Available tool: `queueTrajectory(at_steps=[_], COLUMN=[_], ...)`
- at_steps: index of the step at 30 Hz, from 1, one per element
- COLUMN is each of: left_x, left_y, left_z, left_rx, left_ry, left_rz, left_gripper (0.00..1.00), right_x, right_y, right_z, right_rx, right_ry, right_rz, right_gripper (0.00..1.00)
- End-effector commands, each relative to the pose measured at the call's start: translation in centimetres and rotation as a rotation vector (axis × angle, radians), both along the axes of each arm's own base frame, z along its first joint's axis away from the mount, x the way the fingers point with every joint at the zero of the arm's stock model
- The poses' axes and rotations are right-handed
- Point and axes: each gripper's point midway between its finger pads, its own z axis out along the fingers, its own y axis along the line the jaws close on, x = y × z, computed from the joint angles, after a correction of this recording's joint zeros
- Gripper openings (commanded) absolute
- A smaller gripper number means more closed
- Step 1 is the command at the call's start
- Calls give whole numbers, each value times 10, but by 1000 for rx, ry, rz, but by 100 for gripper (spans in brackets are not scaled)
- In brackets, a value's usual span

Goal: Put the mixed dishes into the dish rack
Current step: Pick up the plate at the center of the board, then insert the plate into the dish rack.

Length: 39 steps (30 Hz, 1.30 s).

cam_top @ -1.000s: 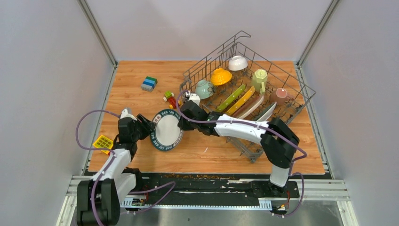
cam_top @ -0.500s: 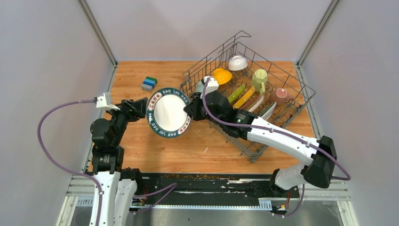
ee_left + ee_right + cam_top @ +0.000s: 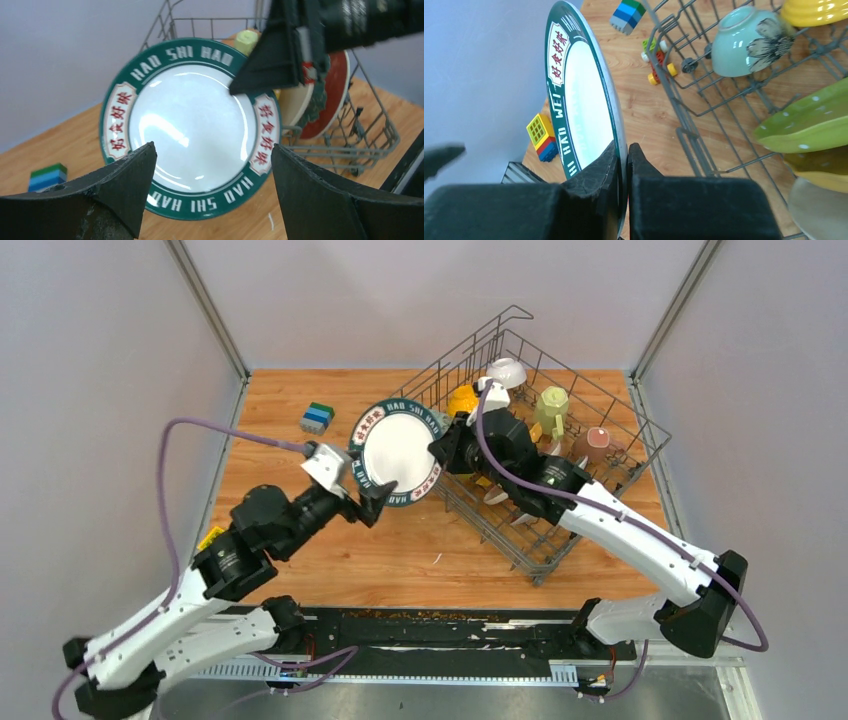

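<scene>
From above, we see the green-rimmed plate [image 3: 398, 450] lifted off the table [image 3: 290, 390], just outside the left end of the dish rack [image 3: 641, 426]; the right gripper [image 3: 441, 452] is clamped on the plate's right rim. The right arm crosses the rack's middle and hides most of the plates standing there; only the white bowl [image 3: 507, 371], pale-green mug [image 3: 552, 406], pink mug [image 3: 597, 443] and a sliver of the yellow bowl [image 3: 461, 398] show. The left gripper [image 3: 367, 496] sits spread wide at the plate's lower-left rim; we cannot tell whether it touches. A yellow block [image 3: 210, 537] is mostly hidden by the left arm; a blue-green block [image 3: 317, 417] lies on open wood at the far left.

In the left wrist view the plate faces us, almost whole; the left fingers stand far apart in the lower corners, cut off by the frame. The right gripper's dark finger covers the upper-right rim; behind it a reddish-brown disc is half hidden, and we cannot say which dish it is; the rack ends just short of the right edge.

In the right wrist view the plate is edge-on, its rim pinched between two black fingers that hide its lower part; a strip of bare wood separates it from the rack's wire wall. Inside, the teal bowl [image 3: 749, 42] lies tipped; the lime-green dotted plate [image 3: 809, 125] and yellow plate [image 3: 819, 170] are cut off at the right.
</scene>
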Motion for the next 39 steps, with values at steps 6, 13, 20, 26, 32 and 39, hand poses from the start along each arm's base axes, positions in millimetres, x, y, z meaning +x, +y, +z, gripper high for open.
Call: queueTrajectory(at_steps=[6,13,20,26,32,39], left_x=[0,11,29,37,45,44], left_y=[-80,-118,-124,-125,-125,-129], left_z=[-27,-40,-33,-33,-34,-31], left_rx=[590,695,682,671,666,622], left_ry=[-284,-346,-397,-410,-416,-409], left_rz=[34,77,246,283,261,208], left_gripper=[94,93,78,56,22,0], right_x=[11,7,-3,-10,-15,-16], right_y=[-37,-51,-61,-64,-62,-66], right_z=[67,74,70,68,66,69], right_rx=[173,215,251,239,230,231], right_ry=[-35,-22,-4,3,9,-13], right_rz=[-116,-171,-186,-167,-136,-140], right_gripper=[0,0,0,0,0,10])
